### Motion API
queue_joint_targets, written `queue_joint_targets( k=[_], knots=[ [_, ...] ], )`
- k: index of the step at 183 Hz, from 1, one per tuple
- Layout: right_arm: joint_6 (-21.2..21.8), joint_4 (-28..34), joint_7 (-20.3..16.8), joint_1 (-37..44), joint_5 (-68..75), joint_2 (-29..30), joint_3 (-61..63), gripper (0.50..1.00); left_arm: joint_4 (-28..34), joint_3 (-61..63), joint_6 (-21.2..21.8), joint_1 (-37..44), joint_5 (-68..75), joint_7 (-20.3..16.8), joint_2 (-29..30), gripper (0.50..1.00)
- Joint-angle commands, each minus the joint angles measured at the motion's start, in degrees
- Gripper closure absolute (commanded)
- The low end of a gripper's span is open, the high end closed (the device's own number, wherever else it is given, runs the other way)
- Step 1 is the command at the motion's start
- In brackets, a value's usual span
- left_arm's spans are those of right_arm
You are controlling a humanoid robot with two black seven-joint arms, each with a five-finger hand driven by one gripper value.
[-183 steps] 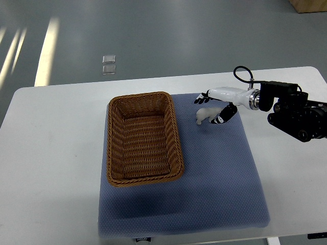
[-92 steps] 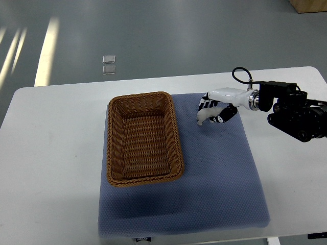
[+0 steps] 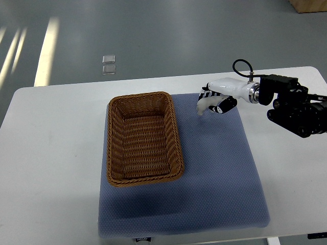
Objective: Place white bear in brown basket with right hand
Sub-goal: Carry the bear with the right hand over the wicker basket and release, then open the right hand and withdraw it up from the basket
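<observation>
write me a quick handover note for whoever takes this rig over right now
Right hand: fingers closed around the white bear, over the far right part of the blue mat.
Left hand: not in view.
Brown basket: on the left half of the mat, nothing in it.
Done: bear grasped; whether it is lifted clear of the mat cannot be judged from this view.
Left: carry the bear left over the basket's right rim, lower it inside, release, pull the hand back.
</observation>
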Motion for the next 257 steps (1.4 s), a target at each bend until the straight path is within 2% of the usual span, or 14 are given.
queue_joint_targets(
  k=[1, 30, 76, 94, 144, 153, 164, 177, 182, 205, 213, 257],
  knots=[
    [-0.2, 0.4, 0.2, 2.7, 0.1, -0.3, 0.1, 1.0, 0.0, 0.0, 0.0, 0.0, 0.0, 0.0, 0.0, 0.5],
    [-0.2, 1.9, 0.5, 6.3, 0.0, 0.3, -0.1, 1.0, 0.0, -0.1, 0.0, 0.0, 0.0, 0.0, 0.0, 0.5],
    [-0.2, 9.8, 1.7, 10.8, -0.7, 2.2, -4.3, 1.0, 0.0, -0.1, 0.0, 0.1, -0.1, 0.0, 0.0, 0.5],
    [-0.2, 10.1, 2.9, 12.9, -0.7, 4.6, -7.0, 1.0, 0.0, -0.1, 0.0, 0.1, -0.1, 0.0, 0.0, 0.5],
    [-0.5, 10.0, 3.0, 14.8, -0.7, 8.7, -8.0, 1.0, 0.0, -0.2, 0.0, 0.1, -0.1, 0.0, 0.0, 0.5],
    [-0.5, 9.8, 3.0, 14.7, -0.8, 9.1, -8.6, 0.957, 0.0, -0.2, 0.0, 0.1, -0.1, 0.0, 0.0, 0.5],
    [-0.5, 9.8, 3.1, 14.7, -0.9, 9.7, -9.3, 0.863, 0.0, -0.1, 0.0, 0.1, -0.1, 0.0, 0.0, 0.5],
    [-0.5, 9.8, 3.1, 14.6, -0.9, 9.9, -9.4, 0.793, 0.0, -0.1, 0.0, 0.1, -0.1, 0.0, 0.0, 0.5],
    [-0.5, 9.7, 3.1, 14.5, -0.9, 9.9, -9.4, 0.746, 0.0, -0.1, 0.0, 0.1, -0.1, 0.0, 0.0, 0.5],
    [-0.7, 9.6, 3.1, 14.4, -0.8, 9.7, -9.3, 0.658, 0.0, -0.1, 0.0, 0.1, -0.1, 0.0, 0.0, 0.5],
    [-0.9, 9.5, 3.1, 14.4, -0.8, 9.4, -9.2, 0.642, 0.0, -0.1, 0.0, 0.1, -0.1, 0.0, 0.0, 0.5],
    [-2.9, 9.1, 2.9, 13.8, 0.4, 8.4, -8.4, 0.638, -0.1, -0.1, 0.0, 0.1, -0.1, 0.0, 0.0, 0.5]
  ],
)
